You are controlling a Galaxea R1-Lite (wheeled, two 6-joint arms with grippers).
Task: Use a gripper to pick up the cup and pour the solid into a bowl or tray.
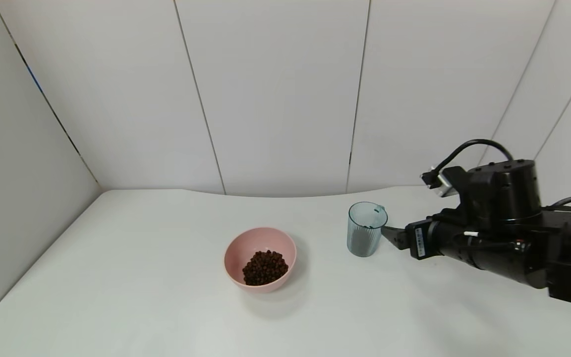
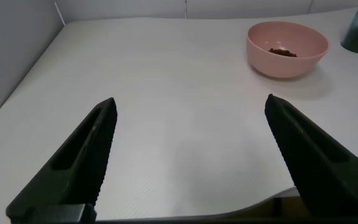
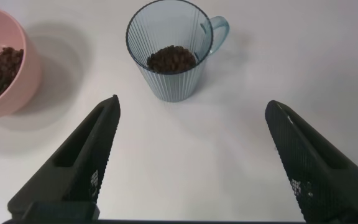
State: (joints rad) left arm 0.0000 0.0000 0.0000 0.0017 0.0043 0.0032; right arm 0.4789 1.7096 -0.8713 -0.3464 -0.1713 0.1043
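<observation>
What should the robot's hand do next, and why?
Probably move the right end effector forward so its open fingers come around the cup. The cup stands upright on the table just ahead of it, not yet held, with brown pellets still inside. The pink bowl beside it already holds some. The left end effector waits open, farther off.

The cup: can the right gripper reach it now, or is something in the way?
Probably yes. The right gripper is open and points at the cup, which stands upright on the table with bare surface between them. The bowl sits off to the side.
</observation>
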